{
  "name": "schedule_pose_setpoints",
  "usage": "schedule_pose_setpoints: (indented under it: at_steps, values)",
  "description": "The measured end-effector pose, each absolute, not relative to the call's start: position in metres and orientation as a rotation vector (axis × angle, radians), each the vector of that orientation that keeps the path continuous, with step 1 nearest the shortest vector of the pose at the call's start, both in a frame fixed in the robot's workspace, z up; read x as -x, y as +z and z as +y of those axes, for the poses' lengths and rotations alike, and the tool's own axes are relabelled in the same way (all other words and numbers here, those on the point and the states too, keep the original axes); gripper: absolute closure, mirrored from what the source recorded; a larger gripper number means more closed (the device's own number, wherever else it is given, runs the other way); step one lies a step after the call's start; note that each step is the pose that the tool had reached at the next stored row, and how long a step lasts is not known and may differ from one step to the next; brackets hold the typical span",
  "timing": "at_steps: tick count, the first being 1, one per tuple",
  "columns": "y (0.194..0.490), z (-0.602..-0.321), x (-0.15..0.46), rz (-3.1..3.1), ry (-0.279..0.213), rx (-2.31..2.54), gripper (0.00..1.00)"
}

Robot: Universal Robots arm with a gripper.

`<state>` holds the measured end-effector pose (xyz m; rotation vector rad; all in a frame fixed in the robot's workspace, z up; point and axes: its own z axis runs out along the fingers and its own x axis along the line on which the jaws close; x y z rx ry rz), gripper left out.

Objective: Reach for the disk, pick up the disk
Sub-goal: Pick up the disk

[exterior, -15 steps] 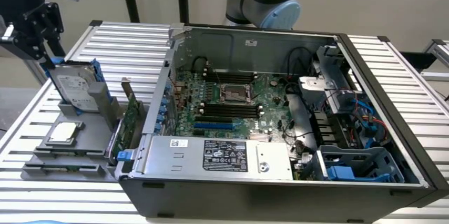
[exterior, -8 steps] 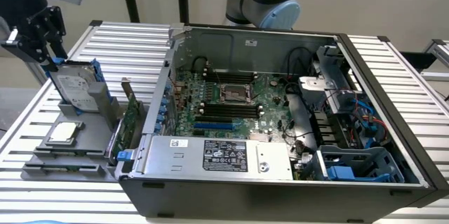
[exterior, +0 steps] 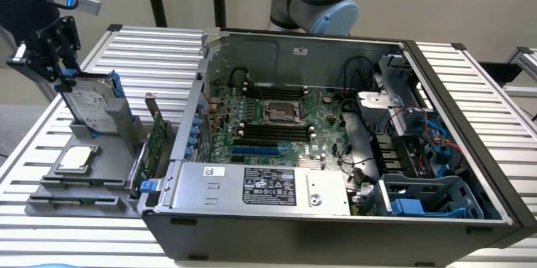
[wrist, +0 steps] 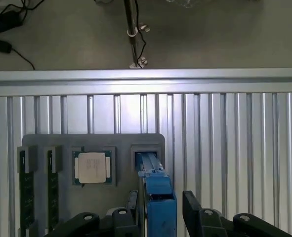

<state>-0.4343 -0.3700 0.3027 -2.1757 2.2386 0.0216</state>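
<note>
The disk [exterior: 94,109], a silver-grey hard drive with a white label and blue rails, stands on edge in a slot of the grey holder [exterior: 99,183] at the exterior view's left. My gripper [exterior: 65,81] sits at its upper end. In the wrist view the disk's blue rail [wrist: 159,197] runs between my two black fingers [wrist: 132,206], one on each side. A narrow gap shows beside the rail, so the gripper [wrist: 159,211] is open astride the disk. The disk's lower end still rests in the holder's slot [wrist: 146,150].
A small square silver chip [wrist: 92,168] lies in the holder beside the disk's slot, with two memory sticks [wrist: 26,192] further along. A thin green circuit card [exterior: 155,134] stands between the holder and the open computer case [exterior: 336,129]. Everything rests on a slatted metal table [wrist: 234,148].
</note>
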Motion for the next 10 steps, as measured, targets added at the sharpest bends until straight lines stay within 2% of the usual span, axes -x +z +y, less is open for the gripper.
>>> schedule_pose_setpoints:
  at_steps: [10]
  values:
    - [0.2958, -0.3700, 0.4344, 2.234, 0.022, 2.181, 0.52]
